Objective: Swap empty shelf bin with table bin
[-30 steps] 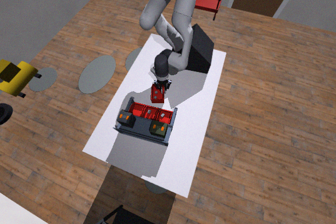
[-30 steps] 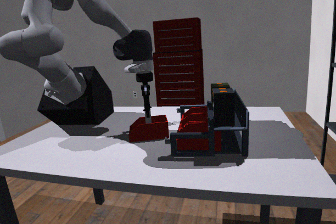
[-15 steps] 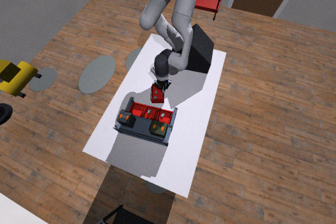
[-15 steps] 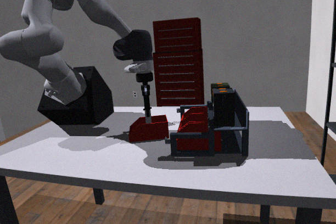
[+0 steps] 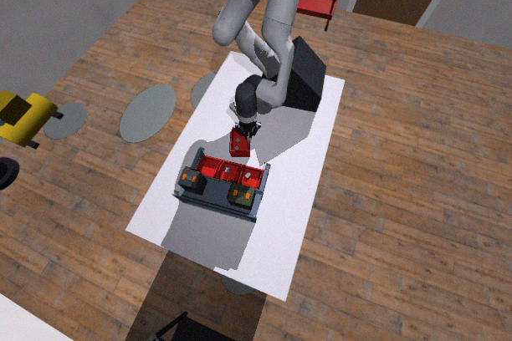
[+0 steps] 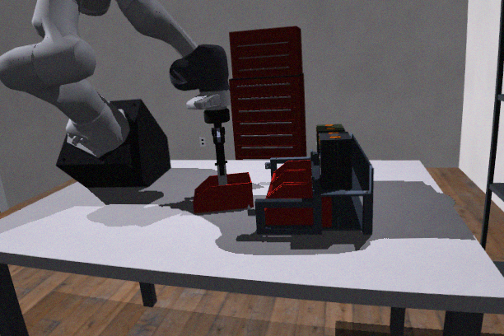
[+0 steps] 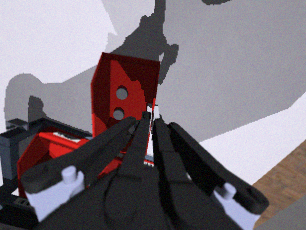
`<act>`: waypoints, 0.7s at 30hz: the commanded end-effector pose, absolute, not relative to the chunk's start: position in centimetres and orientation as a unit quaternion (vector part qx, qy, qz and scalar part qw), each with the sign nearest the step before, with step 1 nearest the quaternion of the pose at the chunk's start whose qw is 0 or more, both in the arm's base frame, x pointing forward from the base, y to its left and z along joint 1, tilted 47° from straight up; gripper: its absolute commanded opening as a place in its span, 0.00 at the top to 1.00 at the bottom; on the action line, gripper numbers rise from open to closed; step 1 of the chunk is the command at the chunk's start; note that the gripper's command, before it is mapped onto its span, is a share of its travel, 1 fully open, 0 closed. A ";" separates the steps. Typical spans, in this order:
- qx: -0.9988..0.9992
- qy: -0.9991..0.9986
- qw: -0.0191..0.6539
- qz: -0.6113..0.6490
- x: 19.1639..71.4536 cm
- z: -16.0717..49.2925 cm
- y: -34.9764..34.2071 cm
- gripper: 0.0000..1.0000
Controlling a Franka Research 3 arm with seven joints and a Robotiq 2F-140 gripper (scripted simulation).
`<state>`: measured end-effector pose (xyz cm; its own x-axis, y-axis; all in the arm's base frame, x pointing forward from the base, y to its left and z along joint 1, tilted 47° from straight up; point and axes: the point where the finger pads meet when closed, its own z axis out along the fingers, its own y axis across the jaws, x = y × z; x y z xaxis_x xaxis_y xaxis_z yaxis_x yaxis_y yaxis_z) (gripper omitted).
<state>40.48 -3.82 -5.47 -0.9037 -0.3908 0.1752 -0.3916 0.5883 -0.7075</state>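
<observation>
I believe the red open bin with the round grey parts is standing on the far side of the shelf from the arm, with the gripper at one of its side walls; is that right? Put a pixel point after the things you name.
Not quite: the top view shows the red open bin (image 5: 239, 154) (image 6: 224, 200) (image 7: 125, 75) between the shelf (image 5: 213, 194) (image 6: 367, 212) (image 7: 8, 160) and the arm's black pedestal (image 5: 307, 69) (image 6: 152, 147). The gripper (image 5: 249, 137) (image 6: 222, 183) (image 7: 151, 110) is indeed at its side wall.

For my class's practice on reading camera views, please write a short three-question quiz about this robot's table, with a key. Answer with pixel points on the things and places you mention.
1. How many round grey parts show inside the open red bin (image 5: 244, 145) (image 6: 224, 198) (image 7: 131, 75) on the white table top (image 5: 293, 207) (image 6: 165, 241) (image 7: 270, 60)?
A) none
B) two
C) five

2. True or false: the black gripper (image 5: 249, 137) (image 6: 222, 181) (image 7: 151, 110) has its jaws spread wide apart.

3. Fill in: in the top view, of the three red bins in the upper row of the blue-grey shelf (image 5: 267, 170) (image 6: 367, 212) (image 7: 8, 159), the one showing no part is at the picture's ____.

Key: 1 B; 2 false; 3 left
</observation>
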 end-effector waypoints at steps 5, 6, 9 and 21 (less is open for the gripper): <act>0.222 -0.891 0.000 0.396 40.5 -5.6 -3.7 1.00; 0.222 -0.891 0.000 0.396 40.5 -5.6 -3.7 1.00; 0.222 -0.891 0.000 0.396 40.5 -5.6 -3.7 1.00; 0.222 -0.891 0.000 0.396 40.4 -4.9 -3.0 1.00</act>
<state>40.50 -3.34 -5.17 -0.9010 -0.3966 0.1756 -0.3960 0.5872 -0.7059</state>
